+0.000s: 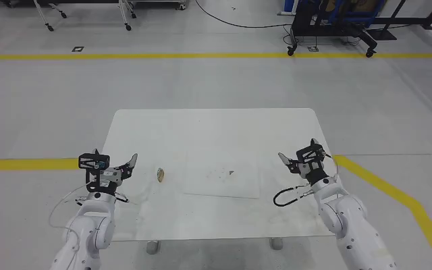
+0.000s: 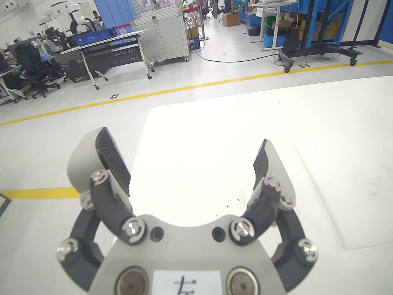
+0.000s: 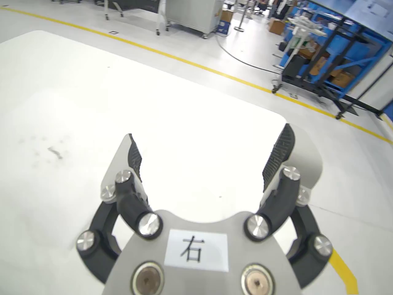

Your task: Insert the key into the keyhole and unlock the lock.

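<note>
**Both grippers wide open, small brass object lying untouched on the table**

A small brass-coloured object (image 1: 160, 175) lies on the bare top of the white rounded-corner table (image 1: 202, 128), towards the robot's left side. It is too small to tell whether it is the lock. Just beside it, towards the middle, a thin white rectangular mat (image 1: 202, 183) lies flat on the table. A small dark item (image 1: 231, 172) rests on the mat, well apart from the brass object and too small to identify. The right wrist view shows it as a blurred dark mark (image 3: 55, 152).

The left gripper (image 1: 115, 159) hangs over the table's left edge, near the brass object but not touching it. Its ribbed black pads (image 2: 112, 158) are spread wide and hold nothing (image 2: 184, 151). The right gripper (image 1: 300, 154) sits over the right edge, well apart from the mat, with its fingers equally wide and empty (image 3: 208, 142).

A yellow floor line (image 1: 202, 55) runs beyond the table's far side.
</note>
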`<state>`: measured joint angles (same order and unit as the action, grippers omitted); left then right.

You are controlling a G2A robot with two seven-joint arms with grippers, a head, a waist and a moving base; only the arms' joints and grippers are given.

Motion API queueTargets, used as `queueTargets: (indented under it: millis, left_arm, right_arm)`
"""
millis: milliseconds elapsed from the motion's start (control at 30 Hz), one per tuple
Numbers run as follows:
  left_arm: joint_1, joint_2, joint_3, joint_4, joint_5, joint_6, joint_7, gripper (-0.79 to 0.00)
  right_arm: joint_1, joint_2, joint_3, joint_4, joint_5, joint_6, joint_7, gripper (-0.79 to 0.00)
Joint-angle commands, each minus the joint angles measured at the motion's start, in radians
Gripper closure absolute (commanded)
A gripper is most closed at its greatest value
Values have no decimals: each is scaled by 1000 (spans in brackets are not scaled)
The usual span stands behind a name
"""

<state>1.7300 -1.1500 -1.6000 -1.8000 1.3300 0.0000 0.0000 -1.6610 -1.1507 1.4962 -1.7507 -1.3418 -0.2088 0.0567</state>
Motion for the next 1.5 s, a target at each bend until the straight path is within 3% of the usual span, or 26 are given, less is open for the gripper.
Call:
queueTargets:
  millis: [0,233,500,633,700,767,833,1100,1333,1367,1433,1467]
  left_arm:
    - [0,0,0,0,0,0,0,-785]
    - [0,0,0,0,0,0,0,-785]
    - [0,0,0,0,0,0,0,-785]
    - [0,0,0,0,0,0,0,-785]
    - [0,0,0,0,0,0,0,-785]
    - [0,0,0,0,0,0,0,-785]
    - [0,0,0,0,0,0,0,-785]
    - [0,0,0,0,0,0,0,-785]
    - [0,0,0,0,0,0,0,-785]
    - [0,0,0,0,0,0,0,-785]
    - [0,0,0,0,0,0,0,-785]
    - [0,0,0,0,0,0,0,-785]
  right_arm:
    - [10,1,-20,2,27,-98,11,-785]
    - [102,2,-120,78,158,-413,95,-785]
    - [256,-2,-223,238,325,-609,273,-785]
    - [363,-7,-297,353,393,-710,397,-659]
    - [415,-11,-325,405,369,-682,440,-585]
    - [455,-20,-364,456,375,-686,449,-443]
    - [493,-27,-397,497,358,-684,452,-443]
    - [578,-47,-480,570,258,-648,377,-305]
    - [621,-58,-531,595,217,-642,355,-265]
    - [627,-59,-537,597,211,-639,356,-234]
    - [635,-61,-545,605,202,-627,356,0]
    - [638,-62,-546,610,200,-619,355,0]
